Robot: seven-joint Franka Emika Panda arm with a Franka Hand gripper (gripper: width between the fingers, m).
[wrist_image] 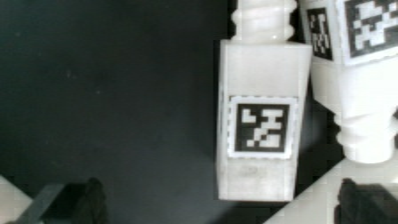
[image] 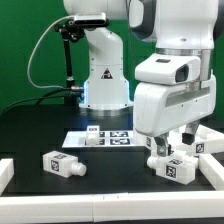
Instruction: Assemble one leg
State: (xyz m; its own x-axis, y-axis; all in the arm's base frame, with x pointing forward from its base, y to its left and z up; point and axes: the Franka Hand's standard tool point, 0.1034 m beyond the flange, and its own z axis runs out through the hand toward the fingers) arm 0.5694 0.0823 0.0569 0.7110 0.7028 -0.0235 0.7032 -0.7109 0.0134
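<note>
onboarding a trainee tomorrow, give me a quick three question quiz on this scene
1. True or false: the hand is shut on a leg.
2. In the exterior view, the lone leg lies on which side of the hand? A) the view's left B) the view's right C) directly beneath it
3. Fill in: the centred leg in the wrist view carries a black-and-white square ____.
Key: 1 false; 2 A; 3 tag.

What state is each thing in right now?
Two-finger gripper: open, empty.
Small white tagged plastic leg below the gripper: lying flat, ungripped.
Second white leg beside it: lying flat.
Third white leg, apart: lying on its side.
Thin white marker board: lying flat.
</note>
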